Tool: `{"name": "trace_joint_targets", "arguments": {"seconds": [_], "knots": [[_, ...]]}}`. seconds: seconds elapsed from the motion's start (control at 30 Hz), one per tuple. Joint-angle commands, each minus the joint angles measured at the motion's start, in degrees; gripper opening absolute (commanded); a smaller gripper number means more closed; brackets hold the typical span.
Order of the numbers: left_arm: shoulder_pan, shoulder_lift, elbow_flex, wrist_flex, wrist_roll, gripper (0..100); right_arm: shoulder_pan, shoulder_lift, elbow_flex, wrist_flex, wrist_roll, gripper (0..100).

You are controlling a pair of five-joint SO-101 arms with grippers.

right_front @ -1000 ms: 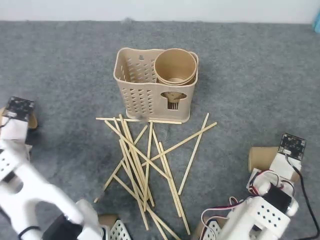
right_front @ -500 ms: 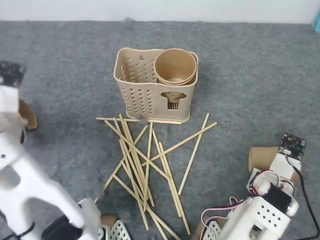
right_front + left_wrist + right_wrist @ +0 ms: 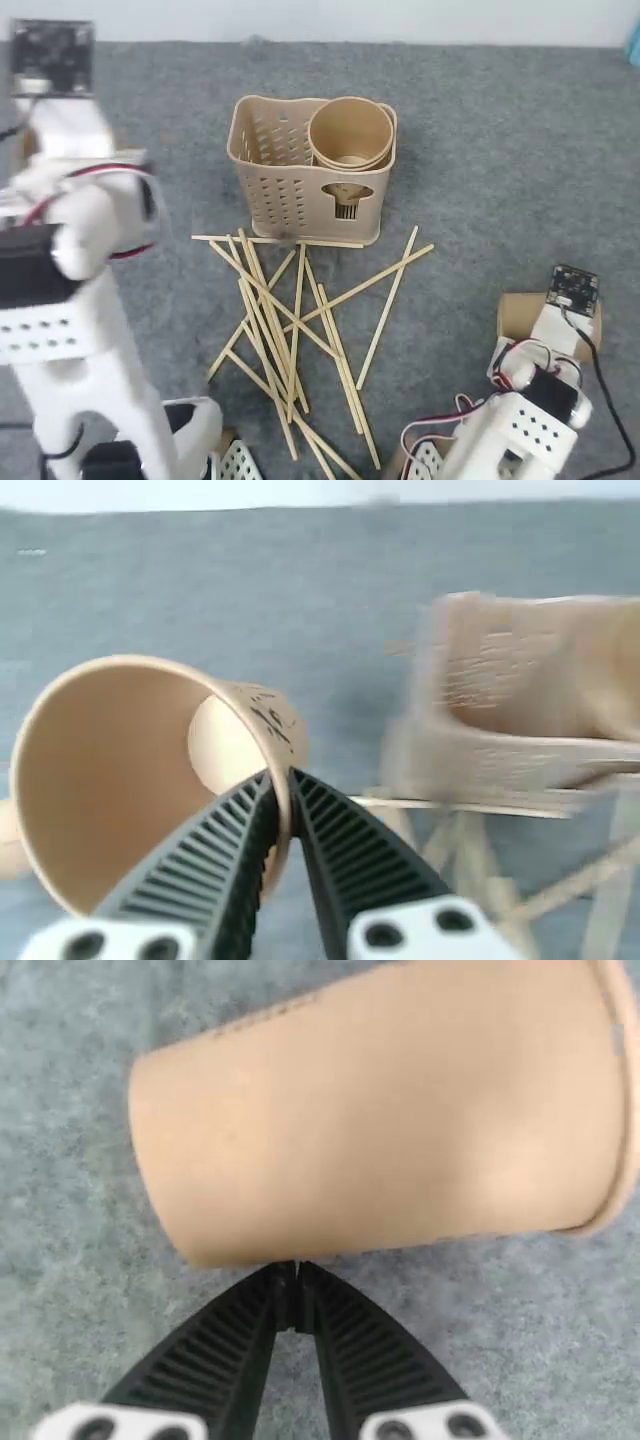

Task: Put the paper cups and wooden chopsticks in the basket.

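My left gripper is shut on the rim of a tan paper cup, held off the carpet with its mouth facing the camera. In the high view the left arm stands tall at the left, well left of the beige basket. Stacked paper cups sit in the basket's right half. Several wooden chopsticks lie crossed on the carpet in front of it. My right gripper is shut, its tips against the side of a paper cup lying on its side, the same cup at the front right.
Grey carpet covers the table, with open floor right of and behind the basket. The basket appears blurred in the left wrist view, chopsticks below it. The right arm's base sits at the front edge.
The left arm has risen from low at the left edge and swung up and away, carrying its cup. The right arm has barely shifted. Basket and chopsticks have not moved.
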Motion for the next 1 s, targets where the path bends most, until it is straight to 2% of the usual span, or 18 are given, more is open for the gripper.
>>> {"name": "trace_joint_targets", "arguments": {"seconds": [0.0, 0.13, 0.27, 0.47, 0.57, 0.73, 0.97], "knots": [[15.6, 1.1, -5.4, -2.5, 9.3, 1, -0.7, -0.5, -0.1, -1.7, -0.4, 0.8], [25.0, 4.6, -9.7, -9.8, 12.6, 1, -0.7, -0.5, 0.0, -1.9, -0.4, 0.8], [29.9, 9.1, -14.1, -15.5, 12.7, 1, -0.8, -0.5, 0.1, -1.9, -0.4, 0.8], [36.7, 16.4, -19.7, -16.3, 12.2, 1, -0.9, -0.5, 0.1, -2.0, -0.4, 0.8], [40.2, 19.3, -21.2, -16.5, 8.0, 1, -1.8, -0.5, 0.1, -2.0, -0.4, 0.8], [39.8, 25.4, -21.5, -16.8, 2.3, 1, -2.3, -0.5, 0.1, -2.0, -0.4, 0.8], [37.2, 28.1, -21.4, -19.2, 1.8, 1, -2.4, -0.5, 0.1, -2.0, -0.4, 0.8]]}}
